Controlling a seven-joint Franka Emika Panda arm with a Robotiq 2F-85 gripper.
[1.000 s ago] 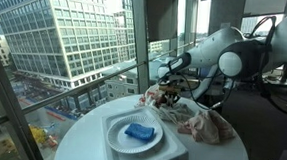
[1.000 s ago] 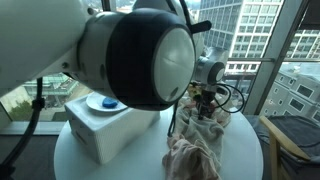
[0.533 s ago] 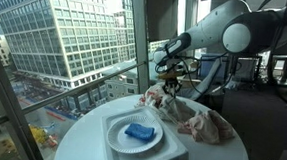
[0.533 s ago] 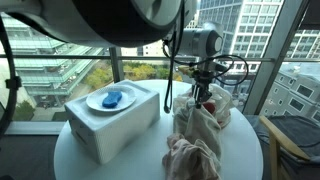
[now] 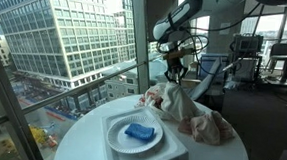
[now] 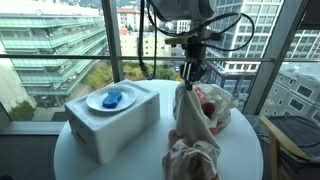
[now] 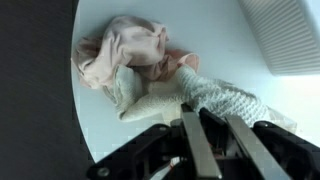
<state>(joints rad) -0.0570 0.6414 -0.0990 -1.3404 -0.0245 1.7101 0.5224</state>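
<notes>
Claw (image 7: 195, 128) first: in wrist view we see its jaws pinched tight on a pale knit cloth (image 7: 215, 95). It grips one end only, so the rest hangs stretched down toward the table (image 6: 240, 145) in both exterior views. Just beside it a pink cloth heap (image 7: 125, 55) lies crumpled, prob. dropped loose. Farther off, a white box (image 6: 115, 128) raises a plate (image 6: 92, 101) w/ a blue item (image 6: 112, 98). Beyond the glass we see towers (image 5: 56, 30).

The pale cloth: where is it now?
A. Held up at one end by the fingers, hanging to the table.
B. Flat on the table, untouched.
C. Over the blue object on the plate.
A: the fingers pinch the top of the pale cloth, which hangs down to the round table.
</notes>
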